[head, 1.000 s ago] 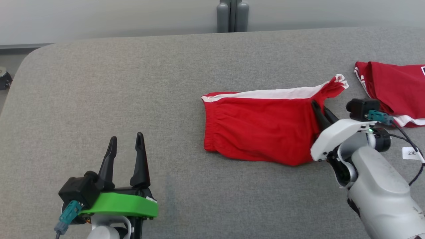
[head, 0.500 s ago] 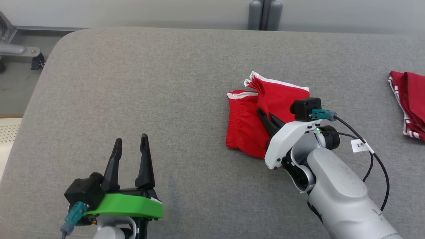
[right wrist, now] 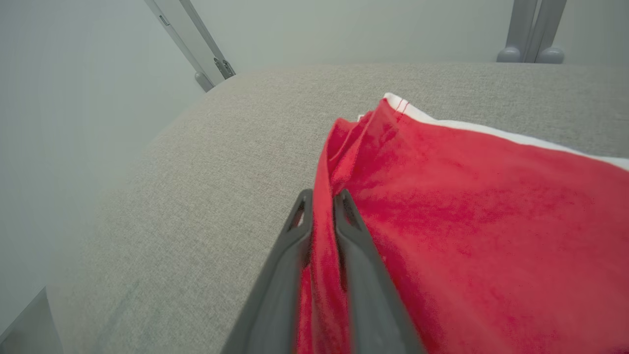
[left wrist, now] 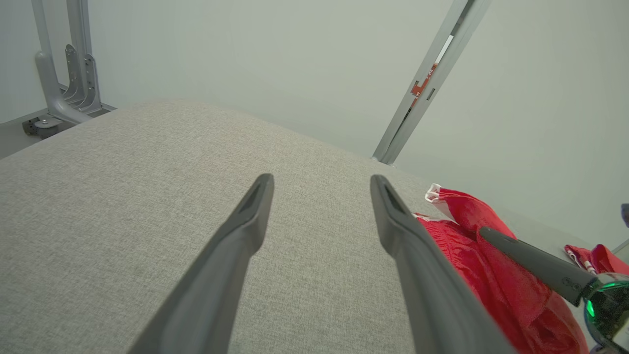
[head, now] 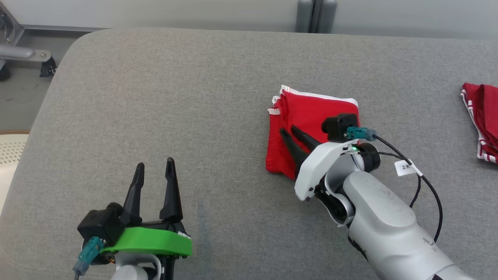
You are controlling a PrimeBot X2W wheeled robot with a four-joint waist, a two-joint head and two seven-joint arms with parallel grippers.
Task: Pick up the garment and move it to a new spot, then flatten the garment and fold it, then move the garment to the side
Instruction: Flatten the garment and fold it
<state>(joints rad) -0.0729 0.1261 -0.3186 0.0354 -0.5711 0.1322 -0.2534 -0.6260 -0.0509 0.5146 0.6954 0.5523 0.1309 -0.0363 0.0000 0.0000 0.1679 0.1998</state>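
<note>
**Fold laid over, the move aside not yet made**

The red garment [head: 311, 116] lay on the grey table [head: 155, 97], a little toward three o'clock from the middle of the head view. It was doubled over into a compact block, with white trim along the edge at twelve o'clock. The right gripper [head: 288, 130] reached in from five o'clock, its fingers low on the cloth near the edge at nine o'clock. In the right wrist view the fingers stood close together with a raised ridge of red fabric between them. Whether they pinched that ridge or had begun to let it go could not be told.

The left gripper [head: 155, 162] hung at seven o'clock, well apart from the cloth, its fingers spread wide and holding nothing.

By the look of it, the placing and flattening were done and the fold was all but finished. What remained was to free the ridge, perhaps press the layers flat, and carry the bundle aside. A second red garment [head: 482, 116] lay at the three o'clock edge.
</note>
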